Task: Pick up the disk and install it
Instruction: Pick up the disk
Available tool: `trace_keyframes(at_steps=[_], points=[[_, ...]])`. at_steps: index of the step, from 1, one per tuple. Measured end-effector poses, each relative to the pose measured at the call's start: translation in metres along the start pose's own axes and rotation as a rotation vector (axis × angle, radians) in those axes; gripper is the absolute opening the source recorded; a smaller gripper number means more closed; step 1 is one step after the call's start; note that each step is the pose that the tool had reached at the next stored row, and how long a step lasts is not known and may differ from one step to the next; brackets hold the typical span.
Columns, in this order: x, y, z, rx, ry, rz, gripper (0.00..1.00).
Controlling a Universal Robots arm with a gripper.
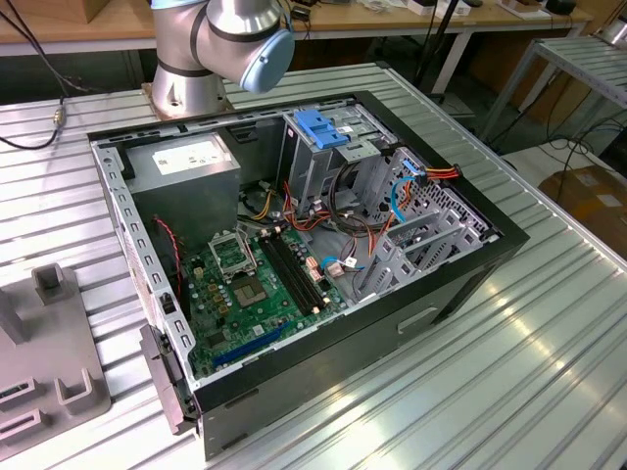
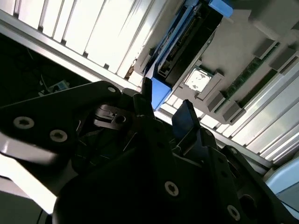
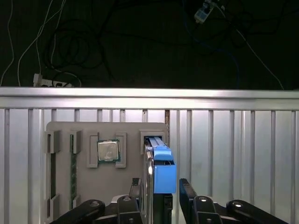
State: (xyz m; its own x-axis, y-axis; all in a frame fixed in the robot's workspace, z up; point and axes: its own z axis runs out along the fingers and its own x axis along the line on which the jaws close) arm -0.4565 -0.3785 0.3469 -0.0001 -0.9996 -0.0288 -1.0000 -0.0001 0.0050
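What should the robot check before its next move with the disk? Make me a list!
1. Disk standing on edge in the grey holder: ok.
2. Tool lined up, one finger on each side of the disk: ok.
3. Tool open, with a gap showing beside the blue carrier: ok.
4. Firm hold on the disk: not ok, nothing is squeezed yet.
5. Processor chip and memory stick away from the fingers: ok.
6. Free slot in the drive cage of the open computer case: cannot tell.
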Motion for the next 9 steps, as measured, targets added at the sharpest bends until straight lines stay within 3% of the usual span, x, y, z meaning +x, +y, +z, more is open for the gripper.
trace_keyframes(at_steps=[9], points=[[0.0009,0.0022,0.0181,0.0002,0.0000,0.007,0.45]])
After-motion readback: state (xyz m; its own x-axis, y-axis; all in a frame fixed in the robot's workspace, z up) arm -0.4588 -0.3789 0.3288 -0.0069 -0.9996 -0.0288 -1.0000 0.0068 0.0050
